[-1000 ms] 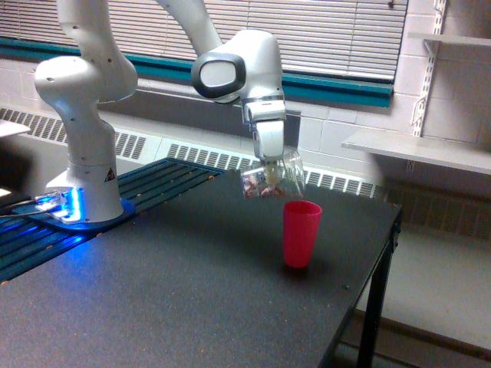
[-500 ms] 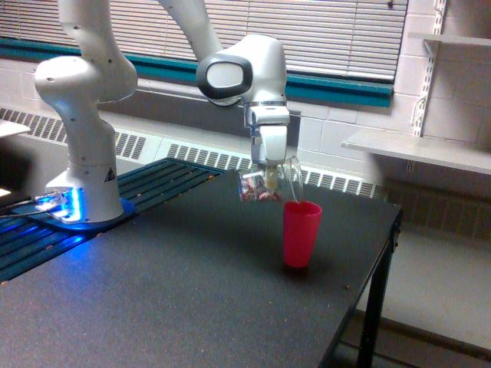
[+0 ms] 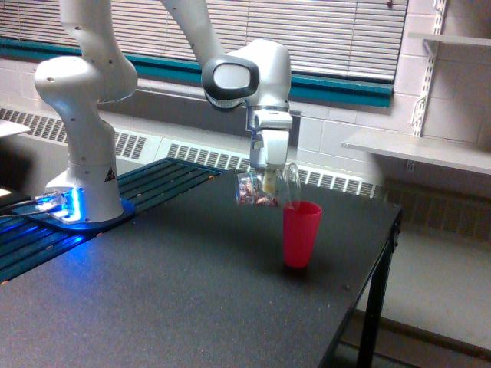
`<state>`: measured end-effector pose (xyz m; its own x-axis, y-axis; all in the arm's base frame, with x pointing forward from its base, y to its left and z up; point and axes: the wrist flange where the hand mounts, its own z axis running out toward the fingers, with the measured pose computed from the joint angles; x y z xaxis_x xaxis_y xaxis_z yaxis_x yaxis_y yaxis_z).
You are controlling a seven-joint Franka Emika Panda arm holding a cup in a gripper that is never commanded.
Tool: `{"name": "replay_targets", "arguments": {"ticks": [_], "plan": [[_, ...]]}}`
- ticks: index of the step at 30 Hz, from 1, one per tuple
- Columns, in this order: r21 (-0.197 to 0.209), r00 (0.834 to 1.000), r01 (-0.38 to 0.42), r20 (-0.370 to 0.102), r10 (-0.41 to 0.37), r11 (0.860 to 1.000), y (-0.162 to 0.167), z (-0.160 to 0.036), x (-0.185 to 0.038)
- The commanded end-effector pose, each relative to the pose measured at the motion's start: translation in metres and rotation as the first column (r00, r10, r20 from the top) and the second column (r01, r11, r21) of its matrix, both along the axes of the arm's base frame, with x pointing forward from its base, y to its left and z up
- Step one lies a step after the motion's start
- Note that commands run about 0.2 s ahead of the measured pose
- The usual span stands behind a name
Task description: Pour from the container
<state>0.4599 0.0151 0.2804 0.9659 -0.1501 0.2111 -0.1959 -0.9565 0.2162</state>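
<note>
Currently logged: gripper (image 3: 268,181) was clamped on the clear container (image 3: 265,188), holding it in the air, tipped nearly onto its side. Brownish-pink pieces (image 3: 255,198) sat in the end toward the exterior view's left. Its mouth end was just above the rim of the pink cup (image 3: 301,234), which stood upright on the black table (image 3: 153,299). Arm base (image 3: 80,180) sat at the table's far left.

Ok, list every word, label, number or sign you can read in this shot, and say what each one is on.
No text is readable anywhere.
Small black triangular sticker on the white robot arm base: a warning sign, too small to make out its symbol.
Clear transparent cup held in the gripper: no label.
Opaque pink plastic cup: no label.
</note>
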Motion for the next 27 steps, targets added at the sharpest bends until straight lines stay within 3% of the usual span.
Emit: {"name": "replay_targets", "arguments": {"ticks": [1, 27], "plan": [[-0.018, 1.000, -0.005, -0.001, 0.005, 1.000, 0.009, 0.004, 0.006], [-0.103, 0.998, -0.057, -0.033, 0.054, 0.993, 0.018, 0.017, 0.017]]}}
